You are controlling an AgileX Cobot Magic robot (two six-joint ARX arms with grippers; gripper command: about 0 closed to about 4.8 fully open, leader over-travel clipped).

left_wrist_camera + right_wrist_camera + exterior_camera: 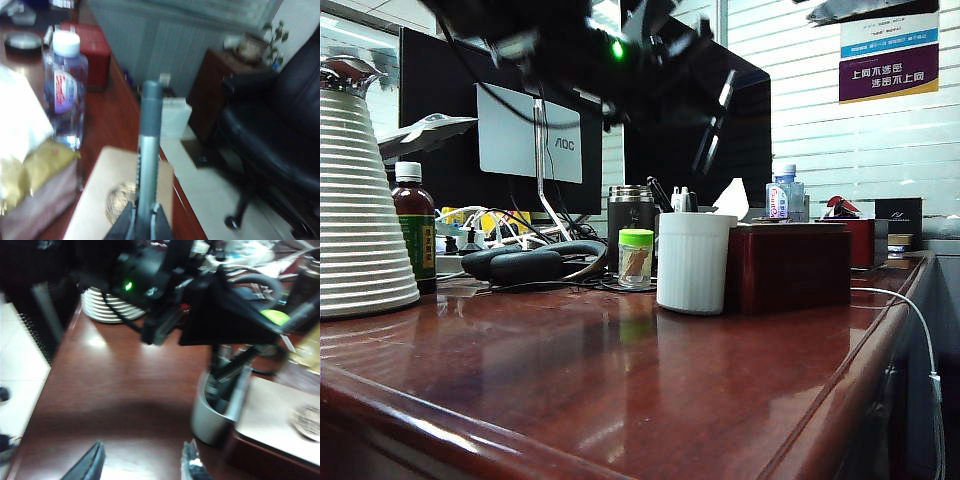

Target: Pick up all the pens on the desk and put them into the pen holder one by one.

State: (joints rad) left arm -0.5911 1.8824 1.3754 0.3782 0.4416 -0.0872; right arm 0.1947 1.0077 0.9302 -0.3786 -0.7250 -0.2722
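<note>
I am viewing the desk (620,400), a glossy reddish-brown surface with a rounded edge. Sitting directly on it: the white ribbed pen holder (692,262), touching a dark red box (790,268) beside it; a small green-capped jar (635,258); a large white ribbed jug (355,215); a brown bottle (415,228); a steel tumbler (629,215) behind.

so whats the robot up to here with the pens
It is loading pens into the white pen holder on the desk. The left pincer is shut on a pen and hangs above the holder, which already has pens in it. The right pincer waits open and empty over bare desk beside the holder.
</note>
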